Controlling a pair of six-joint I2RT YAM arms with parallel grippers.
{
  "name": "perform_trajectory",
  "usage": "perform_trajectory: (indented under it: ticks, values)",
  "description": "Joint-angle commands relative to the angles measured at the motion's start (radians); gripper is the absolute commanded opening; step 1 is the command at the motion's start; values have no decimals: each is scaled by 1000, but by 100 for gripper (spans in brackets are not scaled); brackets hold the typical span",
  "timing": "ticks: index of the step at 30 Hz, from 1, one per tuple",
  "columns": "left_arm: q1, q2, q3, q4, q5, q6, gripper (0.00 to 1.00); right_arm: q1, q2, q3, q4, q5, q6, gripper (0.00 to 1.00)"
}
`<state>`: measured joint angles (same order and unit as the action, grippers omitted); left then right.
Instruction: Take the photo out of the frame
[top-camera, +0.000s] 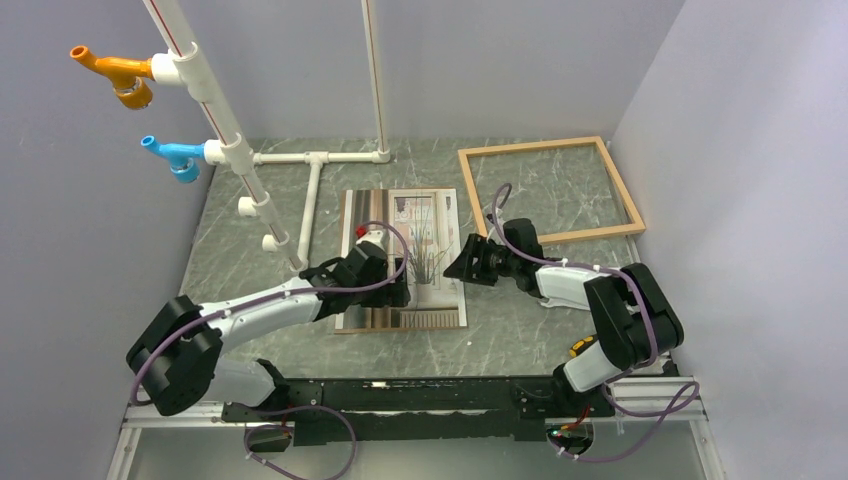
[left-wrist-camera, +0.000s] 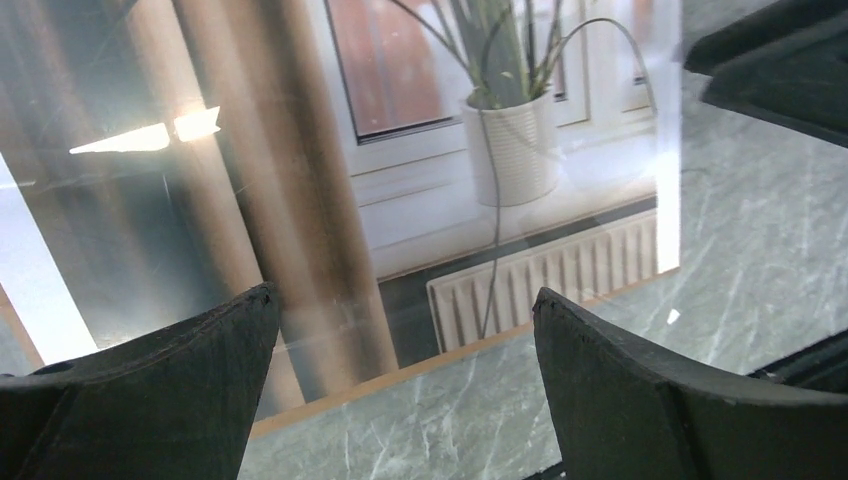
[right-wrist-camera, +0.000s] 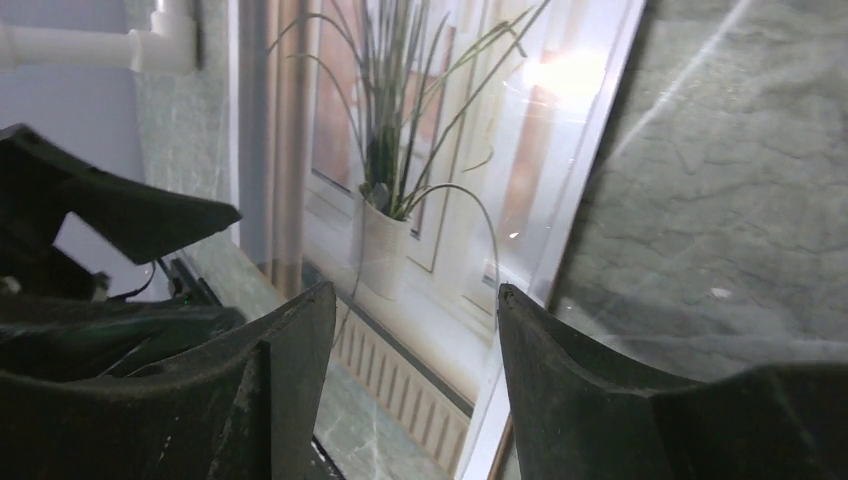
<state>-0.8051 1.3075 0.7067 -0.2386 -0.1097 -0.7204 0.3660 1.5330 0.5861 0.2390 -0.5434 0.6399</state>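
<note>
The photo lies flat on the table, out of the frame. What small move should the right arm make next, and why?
Probably close the right gripper on the right edge of the photo: in its wrist view that edge runs between its open jaws. The photo lies flat, apart from the empty frame, so a pinch seems needed to lift it.

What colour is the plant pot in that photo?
White and ribbed. The pot on the photo shows best from the left wrist.
</note>
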Motion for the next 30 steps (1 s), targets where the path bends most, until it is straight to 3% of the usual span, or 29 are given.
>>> perform_trajectory:
  ticks: [1, 5, 13, 20, 30]
  values:
    - [-5, 34, -20, 16, -47, -44, 99, -1, -2, -12, 110, -77, 10, 62]
    - [-5, 58, -33, 42, -41, -57, 99, -2, 16, -10, 96, -62, 15, 61]
    - [-5, 73, -45, 36, -50, -63, 99, -1, -62, -38, -75, 165, -57, 61]
    - [-4, 70, -63, 45, -49, -73, 99, 3, -15, -71, 49, 11, -61, 61]
    - [-4, 80, -78, 58, -42, -83, 99, 5, -45, -110, 144, -56, -37, 53]
